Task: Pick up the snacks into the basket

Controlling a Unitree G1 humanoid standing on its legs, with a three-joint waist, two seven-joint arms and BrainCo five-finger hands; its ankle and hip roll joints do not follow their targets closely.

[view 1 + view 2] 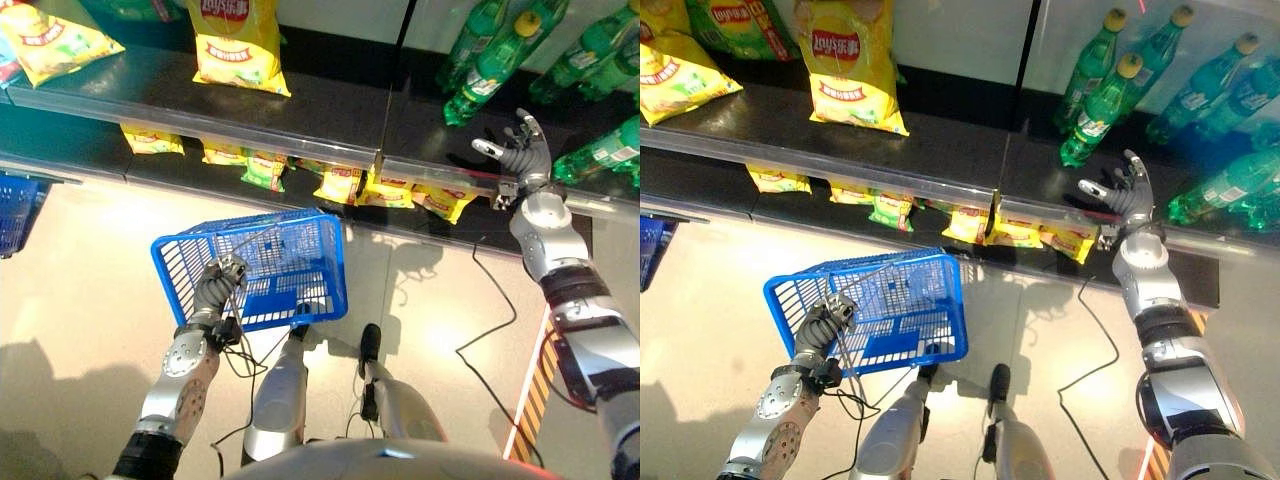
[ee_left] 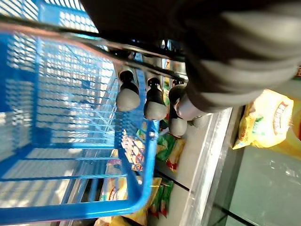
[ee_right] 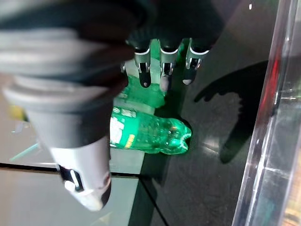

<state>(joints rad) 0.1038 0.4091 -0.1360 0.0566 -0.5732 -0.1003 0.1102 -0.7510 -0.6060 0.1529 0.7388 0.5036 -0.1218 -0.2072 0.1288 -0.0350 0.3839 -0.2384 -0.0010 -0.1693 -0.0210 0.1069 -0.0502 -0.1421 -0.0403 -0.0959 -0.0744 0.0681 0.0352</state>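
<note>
A blue wire basket hangs over the floor in front of the shelves, and nothing shows inside it. My left hand is shut on its thin metal handle, with the fingers curled round the wire. A large yellow snack bag lies on the upper dark shelf, with another at the far left. Small yellow and green snack packs line the lower shelf. My right hand is open with its fingers spread. It hovers over the upper shelf beside a standing green bottle, apart from the snacks.
Several green bottles stand on the right part of the upper shelf. A clear rail runs along the shelf's front edge. A second blue basket stands at the far left. A black-and-yellow striped strip marks the floor on the right.
</note>
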